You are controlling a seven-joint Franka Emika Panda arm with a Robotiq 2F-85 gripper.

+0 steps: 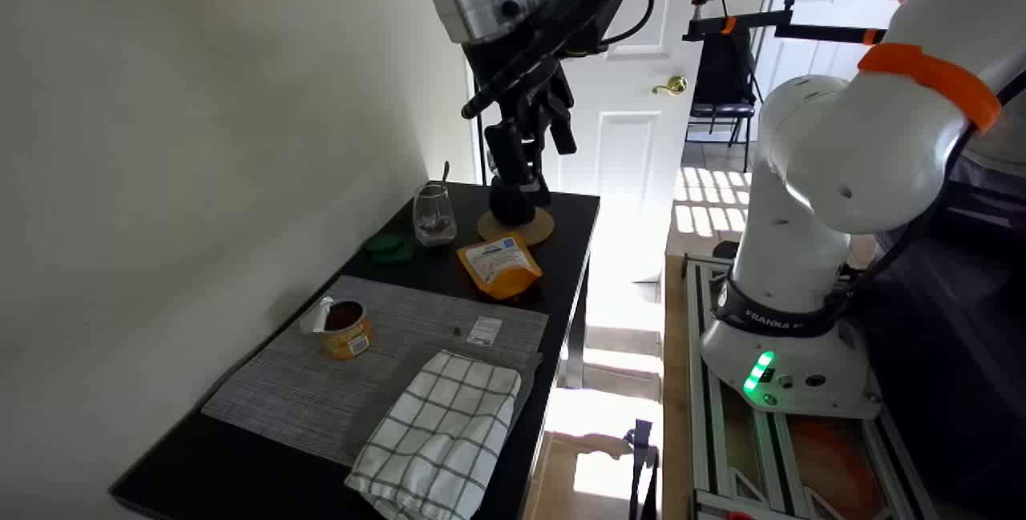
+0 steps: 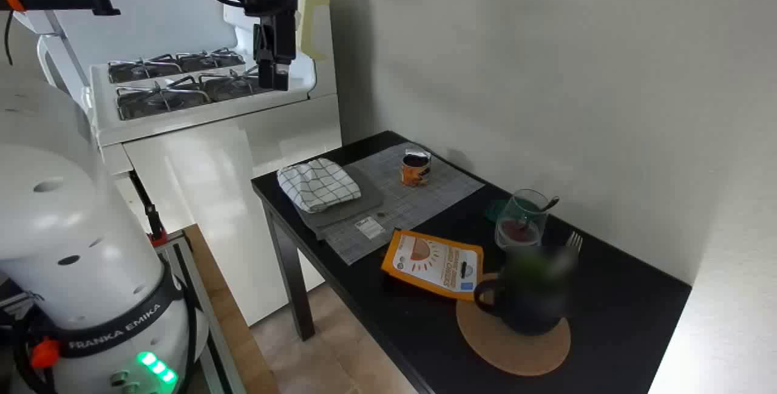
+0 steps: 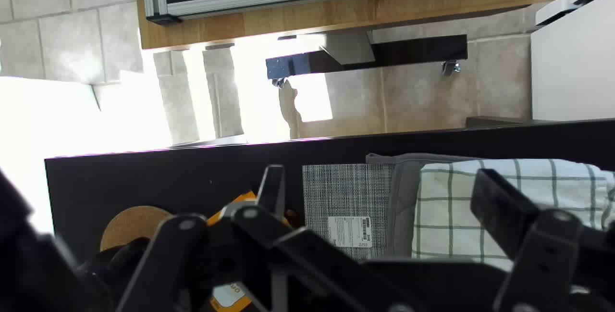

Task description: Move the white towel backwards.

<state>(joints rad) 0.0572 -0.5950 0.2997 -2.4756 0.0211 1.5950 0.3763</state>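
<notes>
Jaws spread wide, the pincer point(image 3: 387, 201) hangs high above the bench point(image 2: 613, 315), where the towel point(image 2: 318, 184) lies folded on a grey pad point(image 2: 367, 195).

Towel point(image 2: 318, 185) on pad point(image 2: 366, 197), can point(image 2: 415, 173) nearby (on placemat point(image 2: 438, 192))
</notes>
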